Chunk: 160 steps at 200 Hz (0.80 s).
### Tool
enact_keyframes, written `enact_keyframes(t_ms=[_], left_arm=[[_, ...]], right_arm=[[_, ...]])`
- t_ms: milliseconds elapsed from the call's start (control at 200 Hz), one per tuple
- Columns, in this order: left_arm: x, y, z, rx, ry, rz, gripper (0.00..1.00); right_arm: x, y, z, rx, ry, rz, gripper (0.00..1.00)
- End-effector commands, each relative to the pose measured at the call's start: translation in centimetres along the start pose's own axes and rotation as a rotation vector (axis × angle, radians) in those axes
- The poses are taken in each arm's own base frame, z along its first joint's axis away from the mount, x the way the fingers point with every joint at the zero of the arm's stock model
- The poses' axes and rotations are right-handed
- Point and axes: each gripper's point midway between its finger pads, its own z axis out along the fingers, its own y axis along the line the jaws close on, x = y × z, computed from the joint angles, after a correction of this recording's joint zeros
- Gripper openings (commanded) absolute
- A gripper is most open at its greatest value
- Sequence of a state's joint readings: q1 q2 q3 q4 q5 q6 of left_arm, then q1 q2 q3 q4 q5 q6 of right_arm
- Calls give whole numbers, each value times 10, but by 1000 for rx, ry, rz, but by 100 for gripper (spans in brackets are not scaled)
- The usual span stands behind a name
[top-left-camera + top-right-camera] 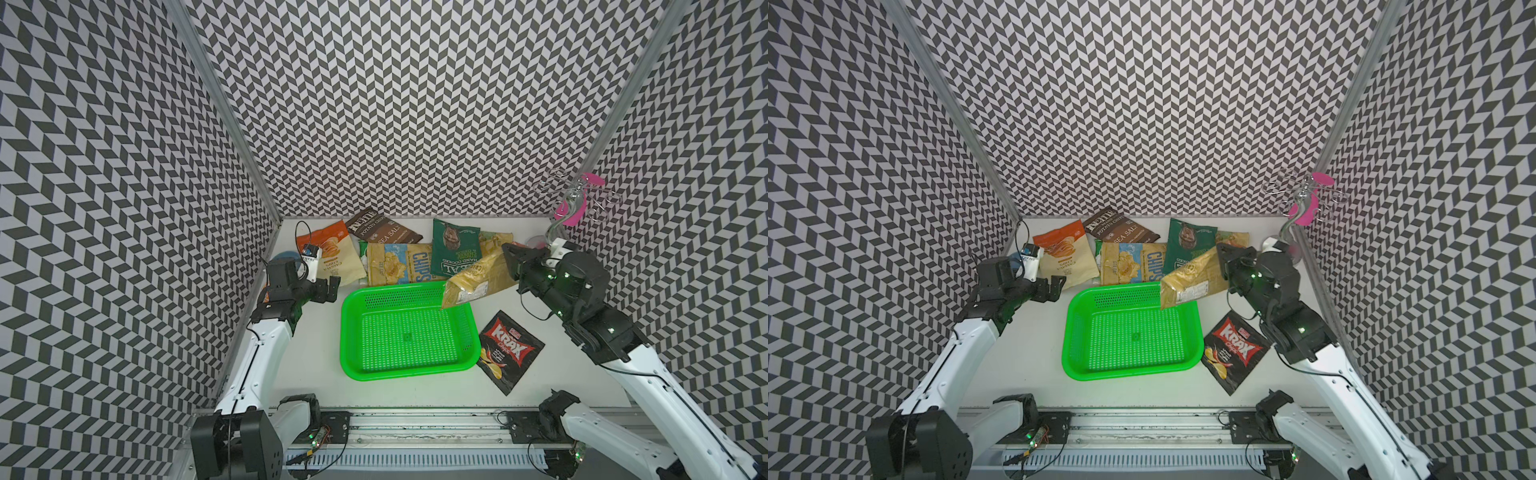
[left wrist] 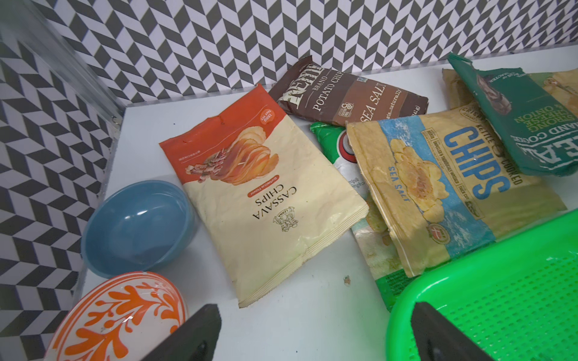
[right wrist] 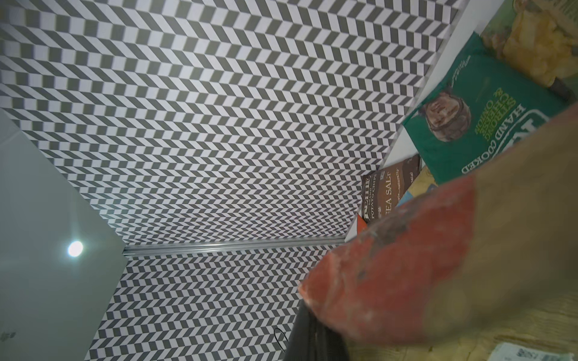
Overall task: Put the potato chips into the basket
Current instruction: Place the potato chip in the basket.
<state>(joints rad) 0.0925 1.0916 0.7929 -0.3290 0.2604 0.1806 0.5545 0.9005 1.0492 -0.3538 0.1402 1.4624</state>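
Right pincer (image 1: 512,262) clenched on 1 end of golden-tan crinkly chip bag (image 1: 478,282); bag hangs tilted in the air over far right corner of bright green perforated plastic basket (image 1: 399,332). Left pincer (image 1: 331,289) released, jaws wide, near basket's far left corner. Black-red "KRAX" bag (image 1: 509,351) flat on white tabletop (image 1: 316,374), just right of basket. Orange-cream "CASSAVA CHIPS" bag (image 2: 266,200) and tan "CHIPS" bag (image 2: 438,187) lie behind basket.

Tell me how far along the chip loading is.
Done: nothing, the basket is empty. In hand: right claw shut on a tan bag above the basket's far corner. Remaining: the Krak bag, the pile behind the basket; left claw open, empty.
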Motion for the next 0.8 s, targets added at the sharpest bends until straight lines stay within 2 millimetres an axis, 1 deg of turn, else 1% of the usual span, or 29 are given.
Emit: enact_keyframes(t_ms=[0,75,120,190,411,471,496,796], left_arm=[[-2,14,1,-66,-11,-18,99],[-2,15,2,-71,-10,-18,99],[-2,16,2,-75,-10,-18,99],[-2,18,1,-86,-11,-18,99],[-3,21,-1,-107,-15,-21,99],[-3,22,-1,-109,-15,-21,99],[-4,22,-1,-110,-16,-21,99],[-3,20,-2,-99,-17,-19,99]], right_arm=[[15,32,-1,-109,-45,85,0],[36,30,4,-83,-37,88,0],[52,27,7,-69,-19,88,0],[69,23,10,-50,-20,98,0],[116,5,22,20,-19,111,0],[127,6,28,12,-10,91,0],[132,4,31,21,-5,87,0],[165,-49,60,201,-44,79,0]])
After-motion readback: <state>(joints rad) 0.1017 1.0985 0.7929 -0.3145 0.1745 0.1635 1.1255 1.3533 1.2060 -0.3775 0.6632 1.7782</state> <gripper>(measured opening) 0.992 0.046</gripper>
